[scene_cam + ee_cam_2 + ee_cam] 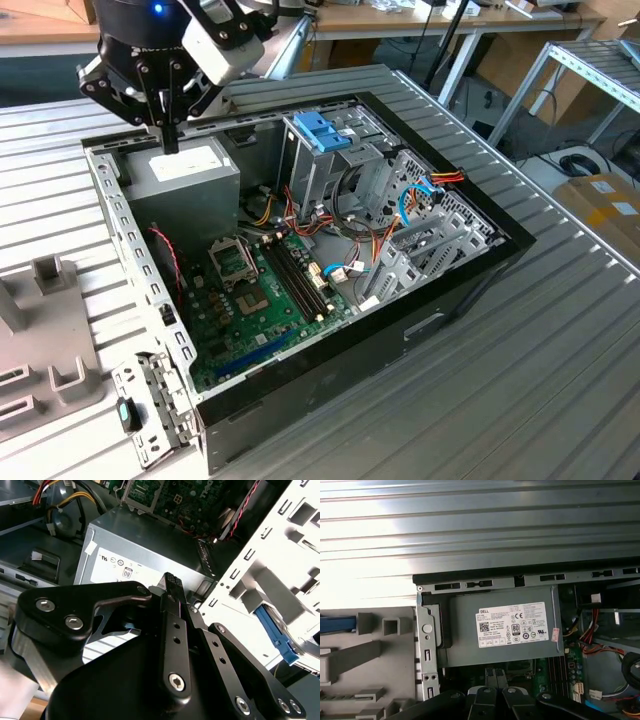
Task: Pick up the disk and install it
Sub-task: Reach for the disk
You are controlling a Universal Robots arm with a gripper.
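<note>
Claw (170,135) hangs just above the grey power supply box (185,170) in the far corner of the open computer case (400,330), mid worktop (560,380). Its fingers are pressed together and grip nothing. Disk (337,623): its blue frame edge shows in the first wrist view, lying in the grey fixture (370,650) just outside the case wall, towards the worktop edge on the exterior view's left.

Even, fairly bright overhead light fills the exterior view, with soft shadow inside the open computer case (400,340). In the first wrist view the ribbed desk (395,555) glares white, washing out some grooves. In the second wrist view the black end effector (172,582) reads dark against a brightly lit chassis panel (280,555).
</note>
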